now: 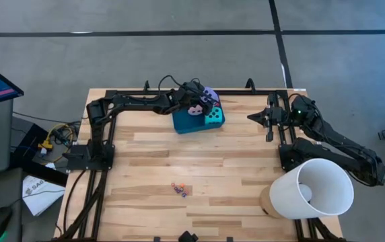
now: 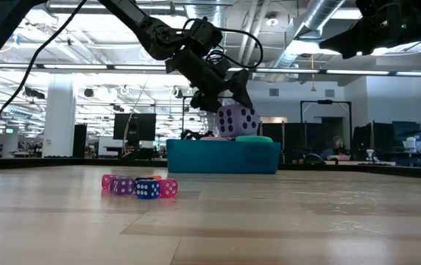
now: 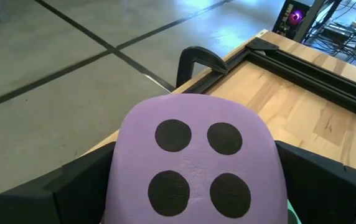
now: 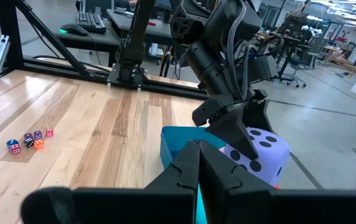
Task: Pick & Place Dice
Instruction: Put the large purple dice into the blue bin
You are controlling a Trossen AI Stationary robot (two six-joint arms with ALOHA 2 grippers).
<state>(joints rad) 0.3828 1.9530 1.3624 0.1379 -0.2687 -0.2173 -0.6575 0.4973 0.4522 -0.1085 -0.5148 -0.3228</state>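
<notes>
Dice were the subject of this stage: the purple die [image 2: 237, 121] sat between the fingers of my left gripper [image 1: 206, 101], over the far end of the teal tray [image 2: 222, 157]. The left wrist view showed its 4-pip face [image 3: 196, 168] filling the space between the 2 dark fingers [image 3: 78, 183], which stood spread wide on either side of it. They had let it go, but I could not tell whether it rested on the tray. The pink die [image 1: 194, 110] and the turquoise die [image 1: 213, 118] lay in the tray just beside it; I saw a bit of a red die there too.

I judged the step to be the placing of the purple die, at or just past release. The next move, as I judged it, called for a straight lift of the left gripper clear of the die without dragging it off the tray.

My right gripper [image 1: 254, 117] waited near the table's far right corner, fingers [image 4: 198, 163] together and holding nothing.

Nearer the front, a cluster of small dice [image 1: 180, 191] lay on the bare wooden table [image 1: 233, 168], well apart from the tray. A white lampshade-like cone [image 1: 311, 190] stood at the near right. Beyond the table I saw a grey floor with dark lines [image 1: 179, 31], and in the low view an open workshop with ceiling ducts [image 2: 321, 22] and desks with monitors [image 2: 133, 126].
</notes>
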